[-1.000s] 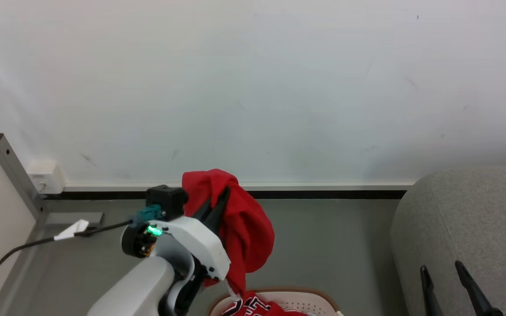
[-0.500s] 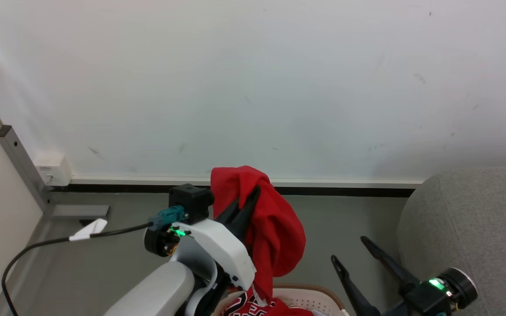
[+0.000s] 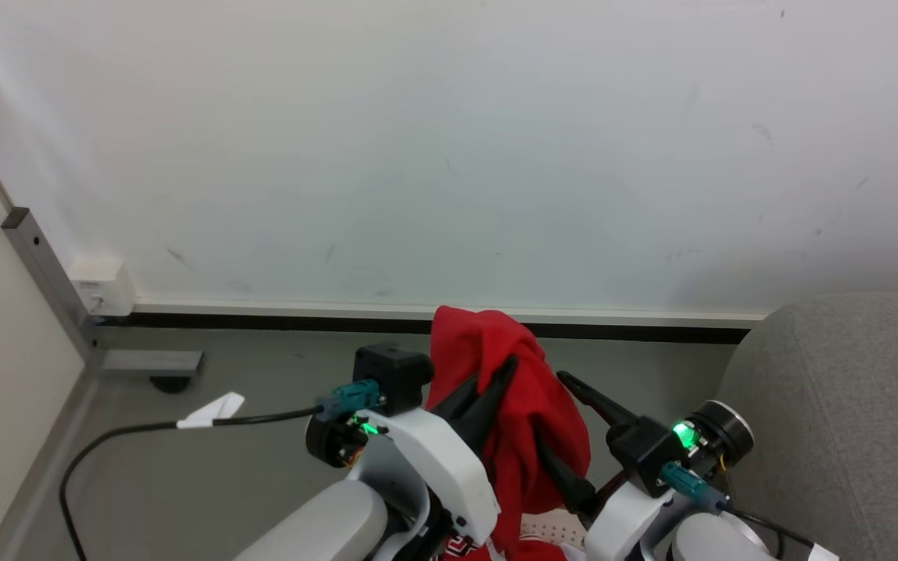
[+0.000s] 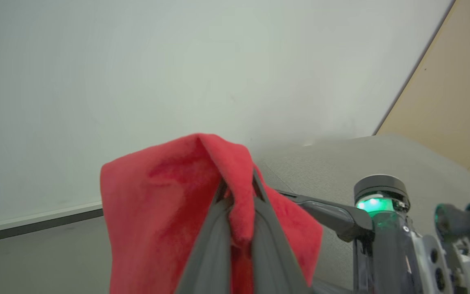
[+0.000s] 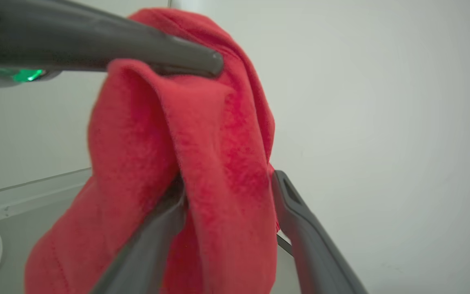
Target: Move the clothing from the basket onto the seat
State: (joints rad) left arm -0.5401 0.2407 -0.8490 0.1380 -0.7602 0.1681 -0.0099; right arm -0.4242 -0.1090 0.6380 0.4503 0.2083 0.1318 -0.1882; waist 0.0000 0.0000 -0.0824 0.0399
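Observation:
My left gripper [image 3: 500, 372] is shut on a bright red garment [image 3: 527, 421], which it holds up above the floor; the cloth drapes over its fingertips [image 4: 238, 183]. My right gripper [image 3: 555, 417] is open just right of it. In the right wrist view its two fingers [image 5: 284, 192] stand on either side of the hanging red fabric [image 5: 218, 155]. At the bottom edge a sliver of the white perforated basket [image 3: 554, 531] shows, with a red jersey with black-and-white lettering [image 3: 458, 547] in it. The grey sofa seat [image 3: 846, 405] rises at the right.
A pale wall with a dark baseboard [image 3: 277, 321] runs behind. A white outlet box [image 3: 102, 282] and a grey metal post [image 3: 44, 269] stand at the left. A black cable with a white tag [image 3: 211, 409] trails over the grey floor [image 3: 262, 374].
The head camera has shifted. My right gripper has come up from the lower right and swung left until its open fingers straddle the hanging red garment. The left gripper keeps its hold.

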